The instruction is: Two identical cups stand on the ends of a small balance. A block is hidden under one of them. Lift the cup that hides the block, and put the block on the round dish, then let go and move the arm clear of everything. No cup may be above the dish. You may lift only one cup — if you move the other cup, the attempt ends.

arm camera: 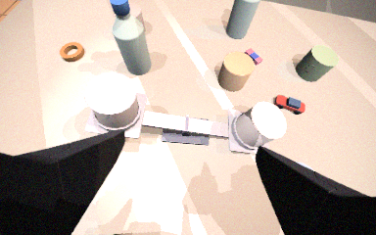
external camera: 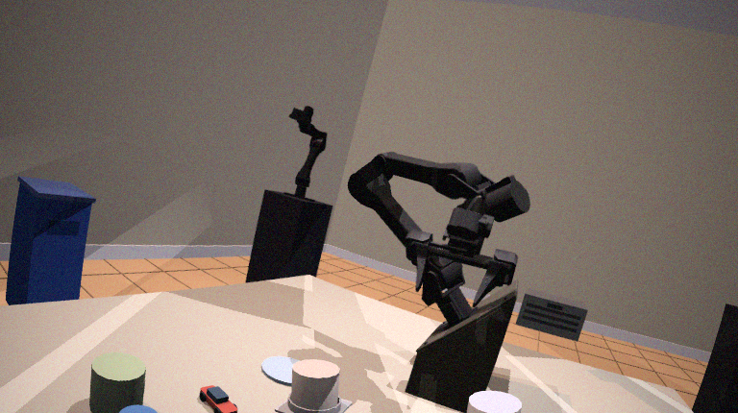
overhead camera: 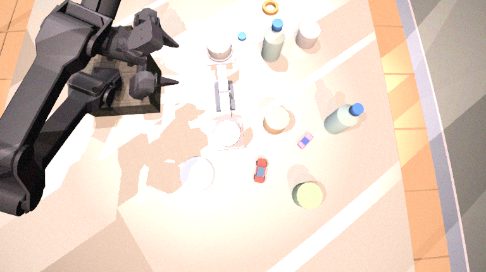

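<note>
Fingers (overhead camera: 171,63) spread wide, gripping nothing, raised over the table (overhead camera: 322,219) beside the balance (overhead camera: 224,92). One cup (overhead camera: 219,50) on the far end, the other cup (overhead camera: 226,133) on the near end, both upright. Round dish (overhead camera: 196,173) just beyond the near cup. Block partly hidden.

Olive-tan walls (external camera: 544,114) meeting at a corner, orange tiled floor (external camera: 162,272) with grey skirting, blue cabinet (external camera: 46,240) at left, dark pedestal (external camera: 288,234), wall vent (external camera: 551,316), pale table top (overhead camera: 250,219) crossed by light bands
</note>
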Controlling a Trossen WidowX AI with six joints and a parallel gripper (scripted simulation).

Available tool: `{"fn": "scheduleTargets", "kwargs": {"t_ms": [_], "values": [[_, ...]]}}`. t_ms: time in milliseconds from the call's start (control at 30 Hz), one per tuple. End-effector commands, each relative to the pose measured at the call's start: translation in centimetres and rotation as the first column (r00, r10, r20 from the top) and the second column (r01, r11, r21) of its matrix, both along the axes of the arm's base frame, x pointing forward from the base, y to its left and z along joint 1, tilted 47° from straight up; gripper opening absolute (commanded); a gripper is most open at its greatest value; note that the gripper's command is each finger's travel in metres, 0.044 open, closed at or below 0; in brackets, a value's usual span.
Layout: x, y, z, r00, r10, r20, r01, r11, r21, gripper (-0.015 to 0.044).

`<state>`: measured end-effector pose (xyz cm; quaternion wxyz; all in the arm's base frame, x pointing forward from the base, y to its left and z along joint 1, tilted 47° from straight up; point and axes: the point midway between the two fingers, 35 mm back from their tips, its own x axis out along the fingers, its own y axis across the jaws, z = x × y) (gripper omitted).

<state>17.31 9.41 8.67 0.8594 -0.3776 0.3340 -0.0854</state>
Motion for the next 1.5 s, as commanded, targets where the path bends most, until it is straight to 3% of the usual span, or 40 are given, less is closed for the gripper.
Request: {"fn": "scheduleTargets", "kwargs": {"t_ms": [0, 333, 700, 1100, 1467], "values": [[0.8, -0.1, 0.2, 0.996, -0.087, 0.005, 0.087, 0.995, 0.048, 0.0440], [3.8, -1.3, 0.8, 0.932, -0.362, 0.021, 0.351, 0.914, 0.204, 0.0440], [7.3, -3.5, 1.5, 0.774, -0.633, 0.026, 0.582, 0.726, 0.366, 0.0440], [10.9, -7.4, 2.2, 0.505, -0.863, 0.006, 0.731, 0.432, 0.528, 0.0440], [13.6, -12.3, 2.6, 0.199, -0.979, -0.035, 0.745, 0.128, 0.654, 0.0440]]}}
